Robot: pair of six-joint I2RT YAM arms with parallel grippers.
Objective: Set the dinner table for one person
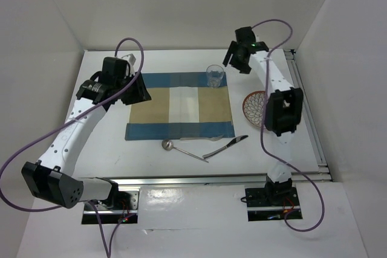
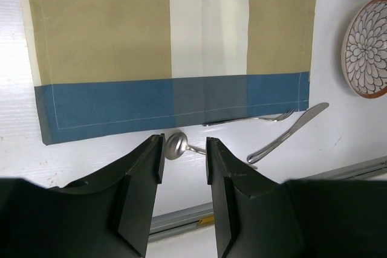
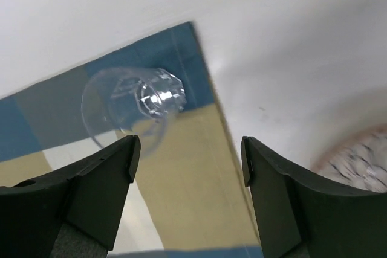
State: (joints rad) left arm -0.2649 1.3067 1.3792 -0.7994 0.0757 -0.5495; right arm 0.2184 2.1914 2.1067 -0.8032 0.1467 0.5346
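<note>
The dinner table filled the enclosure floor, with metal rails along its near and right edges. A striped placemat lay flat at its middle. A clear glass stood upright on the mat's far right corner.

You had the right gripper raised just right of the glass, fingers spread wide with nothing between them. A patterned plate sat on bare table right of the mat, partly hidden by your right arm.

You had the left gripper above the mat's left edge, its camera looking down over the mat's near edge. Its fingers were parted by a narrow gap and held nothing.

A spoon lay on the table just near of the mat, and a knife lay angled to its right. A fork lay along the mat's near edge. I could not tell whether the fork touched the cloth.
</note>
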